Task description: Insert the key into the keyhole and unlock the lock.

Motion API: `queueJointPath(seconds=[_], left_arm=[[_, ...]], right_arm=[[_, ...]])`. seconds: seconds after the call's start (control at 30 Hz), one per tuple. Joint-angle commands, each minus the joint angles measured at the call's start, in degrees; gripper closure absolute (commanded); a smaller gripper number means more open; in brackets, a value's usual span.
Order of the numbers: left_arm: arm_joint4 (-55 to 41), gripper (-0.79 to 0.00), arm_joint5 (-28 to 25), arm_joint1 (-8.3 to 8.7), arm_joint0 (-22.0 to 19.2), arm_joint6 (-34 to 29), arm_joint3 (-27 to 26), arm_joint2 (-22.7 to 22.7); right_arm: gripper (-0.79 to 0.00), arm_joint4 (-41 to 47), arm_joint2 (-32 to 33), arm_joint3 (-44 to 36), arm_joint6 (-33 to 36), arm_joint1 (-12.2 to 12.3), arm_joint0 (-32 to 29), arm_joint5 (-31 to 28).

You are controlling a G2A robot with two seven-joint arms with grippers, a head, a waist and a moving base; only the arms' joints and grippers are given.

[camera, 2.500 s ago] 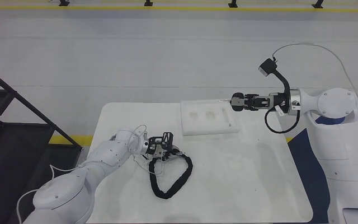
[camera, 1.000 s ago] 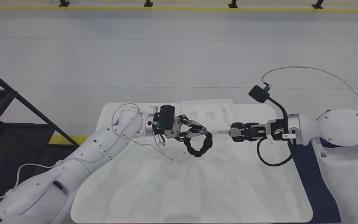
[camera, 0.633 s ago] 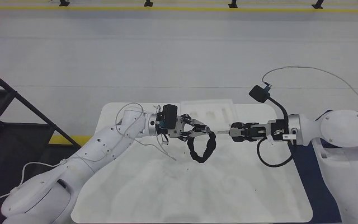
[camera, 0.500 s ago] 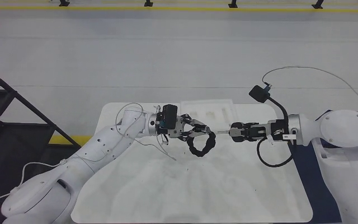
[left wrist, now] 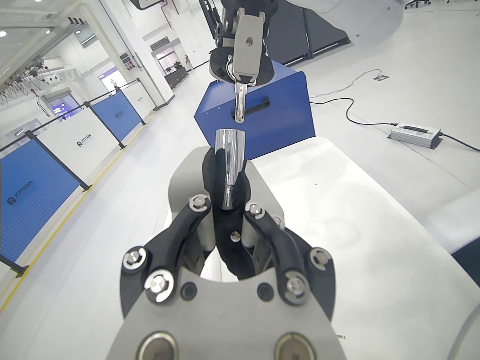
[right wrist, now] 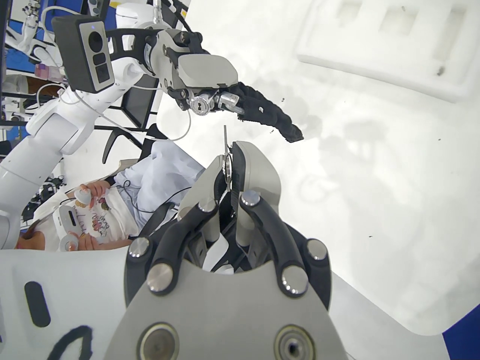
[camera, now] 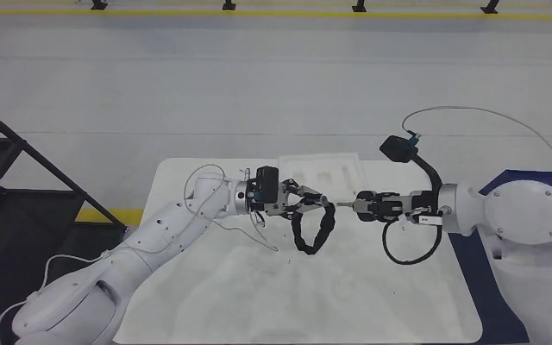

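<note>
Seen from above, my left pincer (camera: pixel 302 204) is closed on the cable lock (camera: pixel 324 205) over the middle of the white table (camera: pixel 259 293). My right pincer (camera: pixel 359 207) is pinched on the key (camera: pixel 345 205) just to the right of it. The two face each other with only a small gap between them. The lock's black sleeved cable (camera: pixel 308 249) hangs in a loop under my left grip, and a foam tray (camera: pixel 323 168) lies at the table's far edge. In the left wrist view my pads clamp the lock where the fabric sleeve meets the chrome cylinder (left wrist: pixel 229 159), which sticks out beyond them. The key's tip stands just short of the cylinder's end and does not touch it. I judge the cylinder rigid and slick, so the hold belongs low on it, over the fabric, where the pads can bite. The cable looks limp, and its hanging weight will likely tug the cylinder off line. In the right wrist view the key stands edge-on between my narrowed pads, held by its head with a small ring (right wrist: pixel 226 165) beside it. The keyhole (right wrist: pixel 197 105) faces me, near the blade's line but a little to one side of it, as far as I can tell. The key looks light, thin and stiff. Gripped flat on the head it should carry a turn. I expect it to pivot or slip if the tip meets the cylinder's face off centre, so the push ought to be gentle and straight.
</note>
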Motion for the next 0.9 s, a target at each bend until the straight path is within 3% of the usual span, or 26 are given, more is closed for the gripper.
queueJointPath(seconds=[0.0, 0.2, 0.47, 0.87], left_arm=[[1.8, 0.0, 1.9, -0.66, -0.3, 2.0, 1.0, 0.5], [5.7, 0.0, 5.9, -2.64, -1.3, 6.0, 4.6, 1.6], [7.5, 0.0, 6.6, -4.7, -2.1, 7.8, 8.7, 2.3], [10.1, 0.0, 6.0, -6.19, -2.5, 8.7, 10.2, 2.1]], right_arm=[[0.0, -1.2, -0.4, -1.4, -1.1, 0.5, -0.5, 1.1], [0.0, -4.4, -2.6, -4.6, -2.7, 2.1, -0.6, 2.7], [0.0, -5.5, -4.0, -6.8, -3.3, 3.8, 0.3, 3.3], [0.0, -6.3, -9.6, -6.5, -5.7, 5.2, 3.5, 5.7]])
